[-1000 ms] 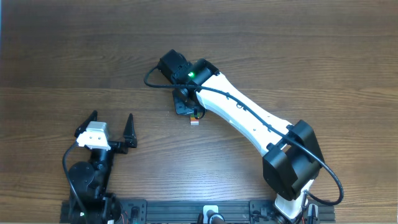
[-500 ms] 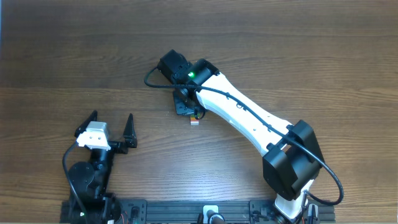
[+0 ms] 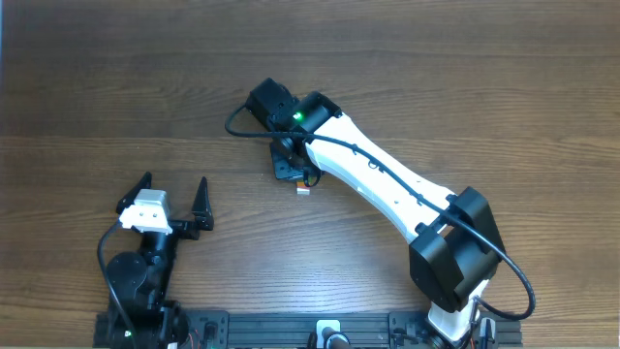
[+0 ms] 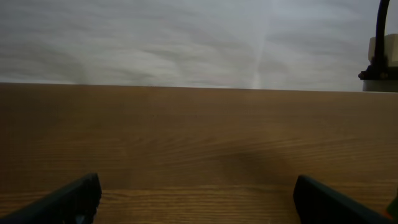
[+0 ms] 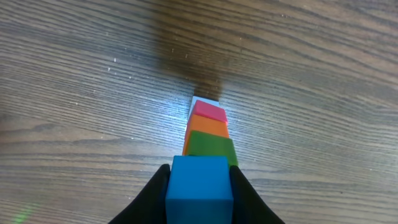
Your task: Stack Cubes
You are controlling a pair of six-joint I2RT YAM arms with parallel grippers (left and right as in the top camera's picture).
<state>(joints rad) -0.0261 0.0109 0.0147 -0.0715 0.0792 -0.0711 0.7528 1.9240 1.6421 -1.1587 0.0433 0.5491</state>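
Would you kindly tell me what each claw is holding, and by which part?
The right claw grips the blue cube by two opposite side faces, atop the stack. The left claw is open, holding nothing.

Dark brown wooden table (image 3: 504, 87), grain running lengthwise, matte, with a soft glare patch in right wrist view. Beyond far edge, plain pale grey wall (image 4: 155, 37) — faint brighter vertical streak, lighting otherwise even.
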